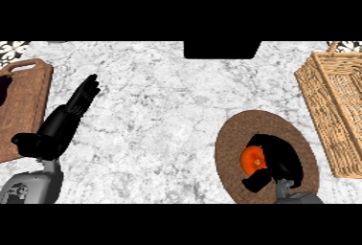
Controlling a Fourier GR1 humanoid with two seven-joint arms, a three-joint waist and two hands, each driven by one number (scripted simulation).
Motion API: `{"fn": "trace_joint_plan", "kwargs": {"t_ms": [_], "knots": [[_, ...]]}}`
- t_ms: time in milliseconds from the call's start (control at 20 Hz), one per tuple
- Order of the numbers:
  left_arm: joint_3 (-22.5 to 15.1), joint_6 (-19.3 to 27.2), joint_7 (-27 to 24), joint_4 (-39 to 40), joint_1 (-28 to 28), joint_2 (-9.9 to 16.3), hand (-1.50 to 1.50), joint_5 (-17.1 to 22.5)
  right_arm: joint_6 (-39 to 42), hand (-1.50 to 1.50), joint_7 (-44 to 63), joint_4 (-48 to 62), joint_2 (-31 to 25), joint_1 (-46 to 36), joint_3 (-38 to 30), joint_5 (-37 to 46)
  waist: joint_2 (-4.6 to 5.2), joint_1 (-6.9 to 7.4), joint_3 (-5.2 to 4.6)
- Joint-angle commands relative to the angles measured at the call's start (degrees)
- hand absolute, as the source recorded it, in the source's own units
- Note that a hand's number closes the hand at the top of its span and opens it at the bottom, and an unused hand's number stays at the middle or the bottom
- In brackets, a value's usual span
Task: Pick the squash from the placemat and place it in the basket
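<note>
Two black hands show over a marbled white counter (170,119), along with one orange squash, one round brown placemat, one wicker basket and one wooden cutting board. The right hand (279,160) lies over the placemat (233,139) with its fingers and thumb curled round the squash (252,160), which shows only as an orange patch between them, over the middle of the mat. The left hand (67,119) rests at the view's left with its fingers straight and together, pointing up and away from the robot, holding nothing.

The basket (332,105) stands at the right edge, just beside the placemat with a narrow strip of counter between them; part of it is cut off by the frame, and what can be seen of its inside shows only woven wall. The cutting board (25,105) lies along the left edge, beside the left hand, with a dark thing (4,86) on it at the frame's border, too cut off to name.

A black rectangular shape (222,49) sits at the far edge of the counter. Between the left hand and the placemat the counter is a broad bare stretch.
</note>
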Motion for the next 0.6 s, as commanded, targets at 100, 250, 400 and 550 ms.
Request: {"fn": "trace_joint_plan", "kwargs": {"t_ms": [100,250,400,550], "knots": [[-0.57,-0.42,-1.27,-0.84,2.46,-0.83,0.00,-0.79,0.61,1.50,-0.54,1.37,-0.28,-0.99,4.88,5.59,0.33,0.21,0.37],[0.70,-0.87,1.48,-2.15,2.13,-0.18,0.00,1.11,1.79,1.50,-12.06,-7.23,-8.87,9.03,9.37,4.32,0.00,-0.56,0.37],[1.51,0.14,0.76,-1.23,0.69,0.19,0.00,0.32,0.70,1.50,-25.11,-12.47,-17.61,16.13,13.58,3.18,-0.35,-2.06,0.43],[2.38,-1.34,0.06,-0.03,1.70,1.33,0.00,1.19,-4.33,1.50,-34.87,-17.64,-25.91,21.51,11.32,1.92,-0.10,-2.14,0.41]]}}
